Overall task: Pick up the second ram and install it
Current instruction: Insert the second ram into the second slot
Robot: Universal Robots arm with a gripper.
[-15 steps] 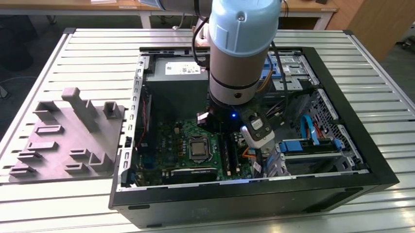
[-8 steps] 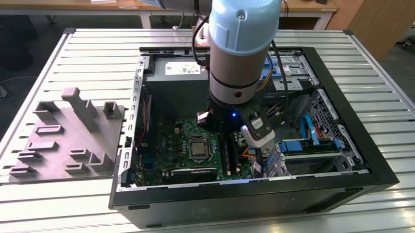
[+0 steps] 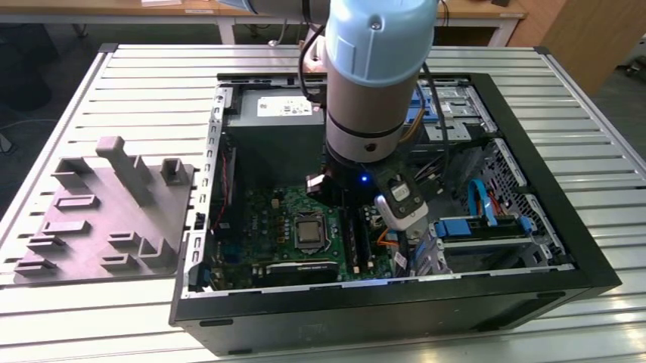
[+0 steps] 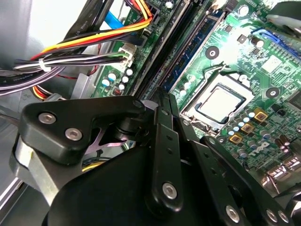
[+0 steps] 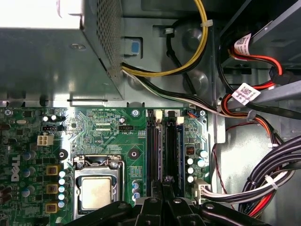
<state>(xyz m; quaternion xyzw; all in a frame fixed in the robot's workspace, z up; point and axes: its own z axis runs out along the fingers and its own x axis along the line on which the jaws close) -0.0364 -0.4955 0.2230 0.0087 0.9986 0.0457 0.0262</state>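
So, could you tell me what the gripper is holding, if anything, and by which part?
It cannot be told: the gripper sits over the long black memory slots, and its own body hides whether it holds anything.

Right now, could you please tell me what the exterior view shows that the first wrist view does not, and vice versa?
Exterior view: the grey fixture on the slatted table, at the exterior view's left of the case, and the arm. First wrist view: white-tagged red cables and a blue tab on the case wall. Both: the green motherboard, processor socket, memory slots and power supply box.
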